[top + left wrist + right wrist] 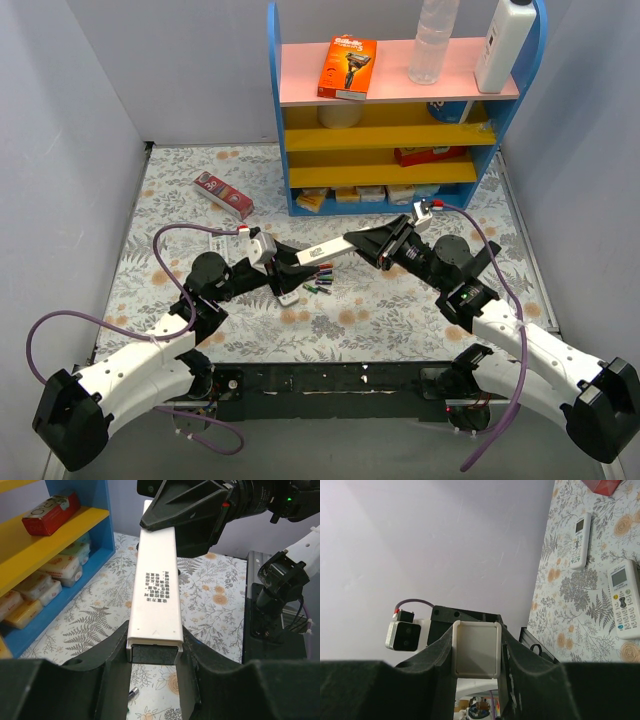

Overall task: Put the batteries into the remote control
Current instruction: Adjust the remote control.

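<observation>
Your left gripper (154, 644) clamps the near-left end of the white remote (320, 254) and your right gripper (352, 243) clamps the far-right end, holding it above mid-table. The batteries (320, 287) lie loose on the table just beneath it.

The remote (322, 253) hangs over the table (180, 215), its left end in the left gripper (288, 263), its right end in the right gripper (355, 243), the batteries (319, 282) lying just beneath, the shelf (400, 140) behind.
</observation>
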Controlling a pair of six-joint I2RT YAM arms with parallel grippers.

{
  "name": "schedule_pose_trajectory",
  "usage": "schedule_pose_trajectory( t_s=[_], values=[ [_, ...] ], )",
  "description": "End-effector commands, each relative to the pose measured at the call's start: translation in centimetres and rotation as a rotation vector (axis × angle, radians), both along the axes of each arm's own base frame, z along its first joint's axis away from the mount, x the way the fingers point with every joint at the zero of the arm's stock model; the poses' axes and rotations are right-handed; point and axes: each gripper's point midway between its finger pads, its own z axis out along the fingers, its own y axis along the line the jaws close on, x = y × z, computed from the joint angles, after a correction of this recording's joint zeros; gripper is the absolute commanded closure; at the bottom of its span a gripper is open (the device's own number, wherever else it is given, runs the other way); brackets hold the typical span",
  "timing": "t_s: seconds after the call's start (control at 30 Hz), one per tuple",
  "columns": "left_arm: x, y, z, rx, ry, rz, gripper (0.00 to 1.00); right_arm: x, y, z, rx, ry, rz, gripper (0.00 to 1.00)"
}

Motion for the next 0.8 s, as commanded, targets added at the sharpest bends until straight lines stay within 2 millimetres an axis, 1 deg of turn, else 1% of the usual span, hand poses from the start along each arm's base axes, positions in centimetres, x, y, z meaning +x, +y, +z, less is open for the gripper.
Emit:
schedule_pose_trajectory(
  t_s=[0.0,0.03,0.07,0.1,0.2,0.27,0.3,0.37,0.4,0.47,0.5,0.53,0.6,0.63,0.67,0.73,0.77],
  values=[
    [0.1,0.3,1.0,-0.027,-0.009,0.020,1.00,0.0,-0.6,-1.2,-0.044,-0.006,-0.029,0.91],
    [0.1,0.3,0.5,-0.021,0.005,0.019,1.00,0.1,-0.7,-1.5,-0.051,-0.002,-0.038,0.86],
    [0.1,0.3,0.0,-0.014,0.019,0.019,1.00,0.2,-1.0,-1.6,-0.059,-0.009,-0.058,0.84],
    [0.1,0.3,-0.7,-0.004,0.037,0.017,1.00,0.3,-1.2,-2.5,-0.080,0.008,-0.069,0.80],
    [-0.1,0.1,-2.4,0.026,0.091,0.001,1.00,0.5,-2.0,-4.0,-0.118,0.023,-0.103,0.74],
    [-0.3,-0.1,-3.2,0.048,0.112,-0.016,1.00,0.7,-2.4,-5.0,-0.145,0.034,-0.124,0.73],
    [-0.2,-0.2,-3.8,0.066,0.133,-0.017,1.00,0.6,-2.6,-6.0,-0.164,0.050,-0.131,0.72],
    [-0.2,-0.3,-4.4,0.081,0.150,-0.023,1.00,0.6,-3.1,-6.9,-0.182,0.062,-0.151,0.69],
    [-0.2,-0.3,-4.9,0.090,0.162,-0.021,1.00,0.6,-3.4,-8.1,-0.197,0.078,-0.159,0.67],
    [-0.1,-0.3,-5.3,0.096,0.170,-0.021,1.00,0.6,-3.9,-8.8,-0.198,0.090,-0.176,0.63],
    [0.0,-0.4,-5.8,0.108,0.184,-0.021,1.00,0.6,-4.1,-9.3,-0.203,0.093,-0.182,0.60],
    [0.1,-0.5,-5.9,0.111,0.188,-0.022,1.00,0.5,-4.4,-10.2,-0.214,0.103,-0.190,0.59],
    [0.1,-0.7,-6.2,0.116,0.198,-0.033,1.00,0.6,-4.9,-11.1,-0.223,0.114,-0.203,0.59],
    [0.2,-0.9,-6.7,0.127,0.214,-0.036,1.00,0.5,-5.1,-11.6,-0.228,0.118,-0.206,0.58],
    [0.3,-1.0,-6.6,0.123,0.213,-0.037,1.00,0.6,-5.4,-12.5,-0.236,0.128,-0.216,0.57],
    [0.4,-1.2,-7.2,0.135,0.230,-0.045,1.00,0.3,-5.7,-13.4,-0.235,0.140,-0.215,0.52],
    [0.5,-1.2,-7.2,0.135,0.232,-0.043,1.00,0.2,-5.9,-14.2,-0.236,0.156,-0.218,0.52]
  ],
)
